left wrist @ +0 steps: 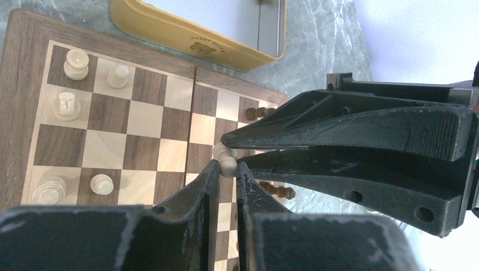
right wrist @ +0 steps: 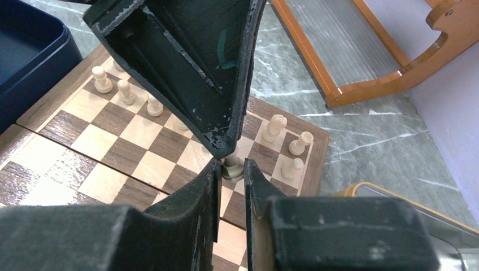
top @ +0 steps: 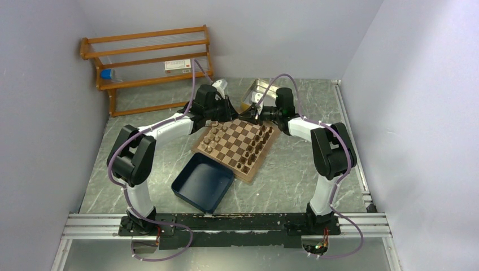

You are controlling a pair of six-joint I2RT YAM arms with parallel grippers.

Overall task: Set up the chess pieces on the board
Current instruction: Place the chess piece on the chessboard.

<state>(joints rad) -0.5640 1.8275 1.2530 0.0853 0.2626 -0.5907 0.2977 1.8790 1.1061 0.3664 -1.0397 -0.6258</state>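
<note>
— Where does the light piece (left wrist: 227, 164) sit against the fingers?

— It sits between both pairs at once. The left gripper (left wrist: 226, 171) has its tips closed on the piece's rounded head. The right gripper (right wrist: 231, 176), reaching in from the opposite side, is clamped on the other end of the same piece. The piece is over the squares of the board (left wrist: 144, 121) near the far edge, not far from the yellow tin (left wrist: 186, 48). Its base does not touch the wood.

— And the count?

— There is one board, one tin and one navy tray (right wrist: 34, 53). The left wrist view shows five light pieces (left wrist: 76, 62) standing on squares. The right wrist view shows six in clear sight, three on each side of the grippers. Dark pieces (left wrist: 277, 191) peek out beside the right gripper's fingers, too hidden to count.
</note>
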